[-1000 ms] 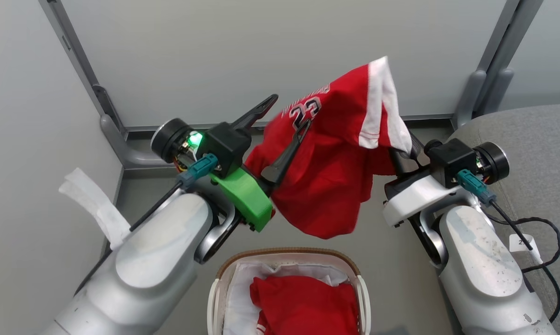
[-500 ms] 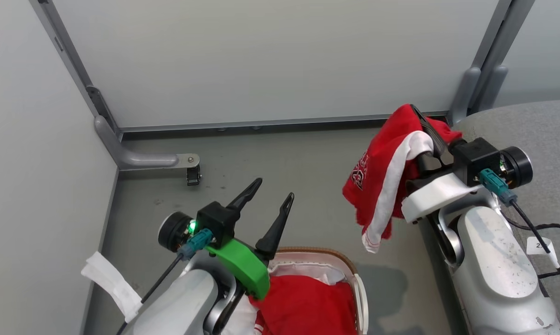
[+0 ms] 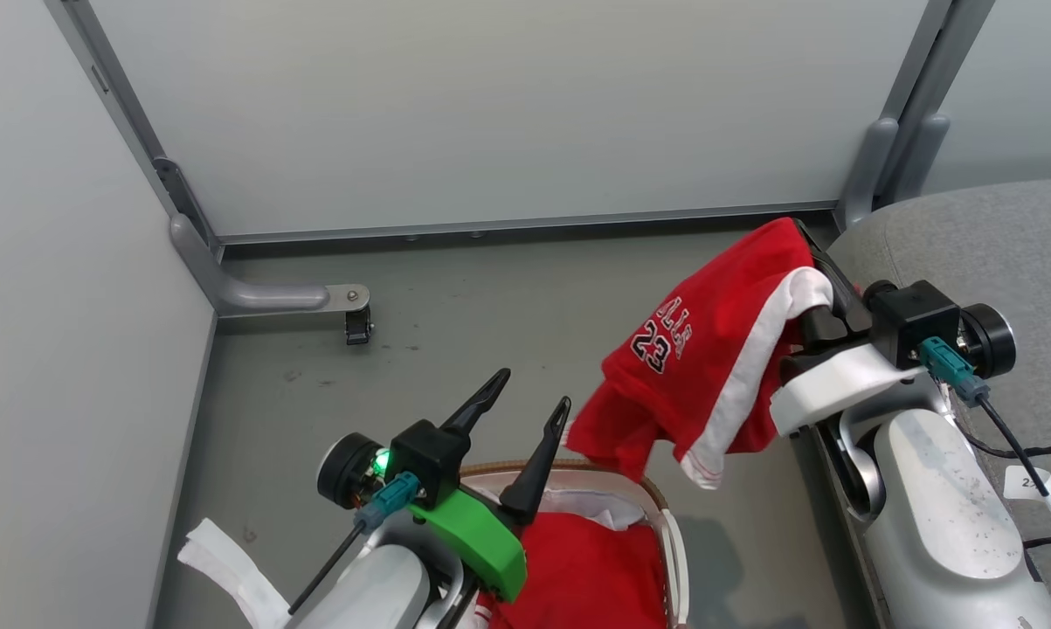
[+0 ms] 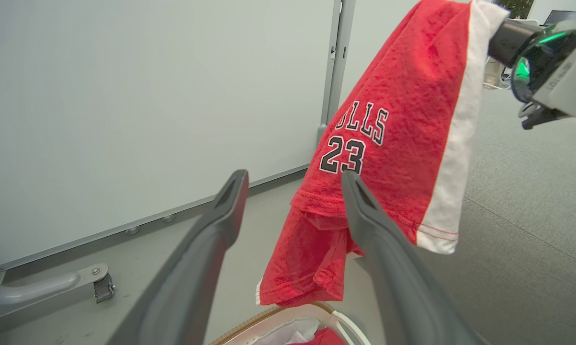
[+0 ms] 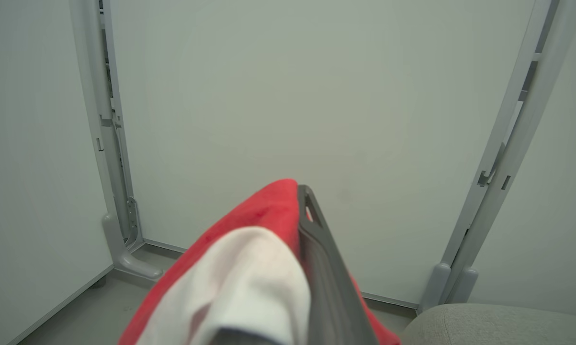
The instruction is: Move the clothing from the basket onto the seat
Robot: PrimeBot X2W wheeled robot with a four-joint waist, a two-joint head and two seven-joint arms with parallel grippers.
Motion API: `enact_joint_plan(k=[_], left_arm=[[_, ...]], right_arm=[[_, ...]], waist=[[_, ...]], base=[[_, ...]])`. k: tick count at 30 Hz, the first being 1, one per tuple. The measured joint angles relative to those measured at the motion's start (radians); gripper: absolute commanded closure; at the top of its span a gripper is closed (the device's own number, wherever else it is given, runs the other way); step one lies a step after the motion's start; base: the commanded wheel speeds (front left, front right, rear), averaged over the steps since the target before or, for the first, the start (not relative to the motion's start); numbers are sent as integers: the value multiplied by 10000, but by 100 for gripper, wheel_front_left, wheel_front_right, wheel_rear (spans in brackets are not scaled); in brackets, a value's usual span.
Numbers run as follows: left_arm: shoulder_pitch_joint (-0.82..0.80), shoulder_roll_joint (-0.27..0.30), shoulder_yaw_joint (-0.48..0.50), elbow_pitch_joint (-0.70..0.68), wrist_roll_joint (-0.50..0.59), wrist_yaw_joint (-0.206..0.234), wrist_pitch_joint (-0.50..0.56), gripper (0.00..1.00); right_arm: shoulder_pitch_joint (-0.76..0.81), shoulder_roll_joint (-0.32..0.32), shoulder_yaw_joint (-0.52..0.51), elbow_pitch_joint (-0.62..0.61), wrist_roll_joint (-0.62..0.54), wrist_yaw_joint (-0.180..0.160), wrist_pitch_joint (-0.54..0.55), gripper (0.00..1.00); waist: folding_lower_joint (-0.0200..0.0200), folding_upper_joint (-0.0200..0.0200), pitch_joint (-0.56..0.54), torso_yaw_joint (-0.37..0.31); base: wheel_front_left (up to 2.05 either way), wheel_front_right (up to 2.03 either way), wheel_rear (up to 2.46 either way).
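Note:
A red jersey (image 3: 708, 367) with white trim and a "23" hangs from my right gripper (image 3: 800, 231), which is shut on its upper edge, just left of the grey seat (image 3: 997, 245). In the right wrist view the jersey (image 5: 264, 211) drapes over one finger, and the gripper (image 5: 299, 191) points at the wall above the seat's corner (image 5: 498, 326). My left gripper (image 3: 532, 390) stands open and empty above the basket (image 3: 617, 478), which holds more red clothing (image 3: 595, 568). In the left wrist view the open gripper (image 4: 295, 176) points at the hanging jersey (image 4: 412, 120), with the basket rim (image 4: 268, 318) below.
Pale partition walls close in the back and left. A grey metal foot with a caster (image 3: 350, 319) sits on the floor at the back left. A black cable (image 3: 1040, 454) lies on the seat beside my right arm.
The jersey has come off my left gripper's fingers. The left arm dropped back over the basket, while the right gripper carried the jersey to the right, toward the seat. The camera also shifted.

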Motion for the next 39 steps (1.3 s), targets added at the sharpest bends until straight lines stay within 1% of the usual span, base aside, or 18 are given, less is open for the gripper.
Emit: enact_joint_plan(k=[5, 10, 16, 29, 33, 39], left_arm=[[267, -188, 303, 4, 234, -115, -2, 0], [374, -349, 516, -25, 458, -159, -2, 0], [309, -510, 658, -71, 978, -219, -2, 0], [-25, -644, 694, 107, 1507, -314, -2, 0], [-41, -662, 596, 105, 1576, -324, -2, 0], [-128, -662, 428, 33, 1626, -353, -2, 0]], right_arm=[[14, 0, -161, -61, -13, 0, 0, 100], [1, 0, -284, -222, -100, 0, 0, 100], [-41, -4, -460, -472, -176, 2, 0, 100], [-18, -13, -988, -719, -140, 2, 0, 100], [0, -19, -1127, -742, -140, 2, 0, 100], [-47, -15, -1312, -709, -307, 2, 0, 100]], waist=[[0, 0, 12, -145], [0, 0, 111, -567], [0, 0, 389, -1503], [1, 0, 1305, -3765], [1, 0, 1603, -4274], [2, 0, 2086, -4609]], base=[[0, 0, 0], [0, 0, 0], [0, 0, 0], [0, 0, 0], [0, 0, 0], [0, 0, 0]])
